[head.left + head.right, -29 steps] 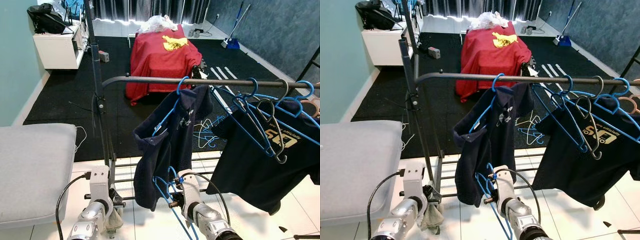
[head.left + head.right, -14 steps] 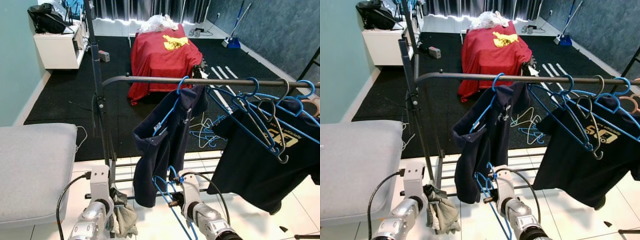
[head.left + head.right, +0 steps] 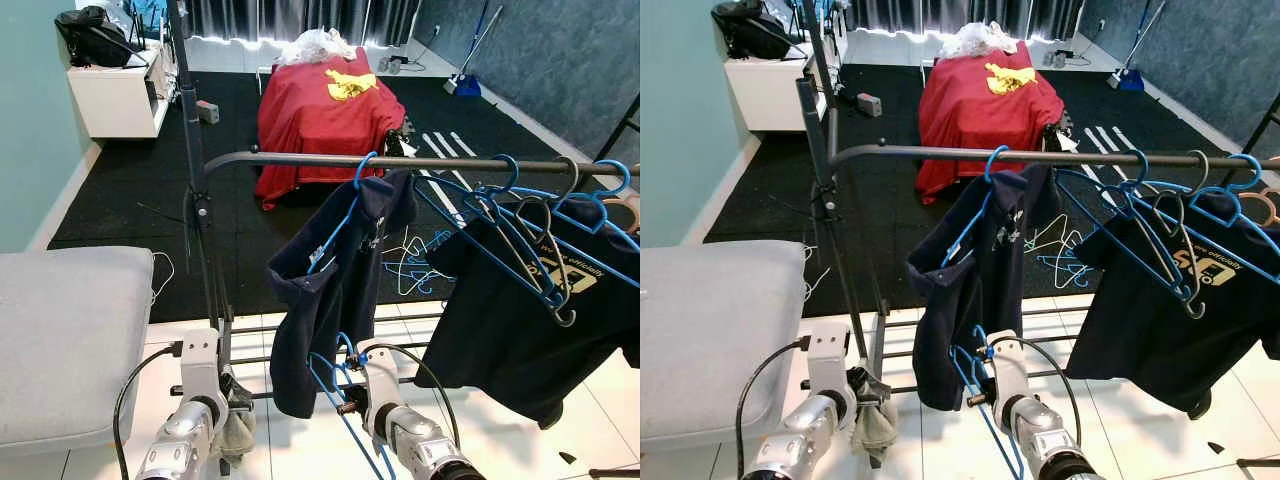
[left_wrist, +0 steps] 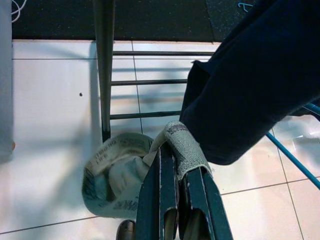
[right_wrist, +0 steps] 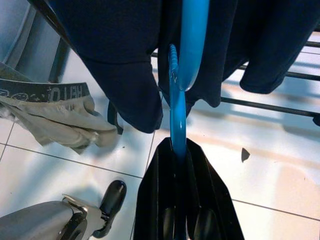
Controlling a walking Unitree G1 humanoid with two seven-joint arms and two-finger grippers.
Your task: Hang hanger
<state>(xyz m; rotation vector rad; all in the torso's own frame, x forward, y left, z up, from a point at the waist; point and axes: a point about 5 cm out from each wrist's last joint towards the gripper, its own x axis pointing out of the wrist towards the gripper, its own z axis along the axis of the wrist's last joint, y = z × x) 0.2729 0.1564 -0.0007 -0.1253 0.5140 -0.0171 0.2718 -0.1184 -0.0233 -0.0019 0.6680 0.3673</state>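
Observation:
A dark clothes rail (image 3: 400, 161) crosses in front of me. On it hang a navy shirt (image 3: 330, 290) on a blue hanger and a black T-shirt (image 3: 510, 320). Low under the navy shirt, my right gripper (image 5: 176, 145) is shut on a bare blue hanger (image 5: 177, 100), whose hook points up toward the shirt's hem. To its left, beside the rack's upright post, my left gripper (image 4: 170, 150) is shut on a crumpled grey garment (image 4: 112, 175) with a printed waistband. The garment dangles just above the white tiles.
Several bare blue and grey hangers (image 3: 540, 250) crowd the rail's right end. A grey padded surface (image 3: 60, 340) lies at my left. Beyond the rack, on black matting, are a red-draped object (image 3: 320, 110), loose hangers (image 3: 410, 265) and a white cabinet (image 3: 115, 95).
The grey garment in my left gripper swung out and hung lower half a second ago; now it is bunched close to the gripper again. The navy shirt sways slightly. My right gripper holds still.

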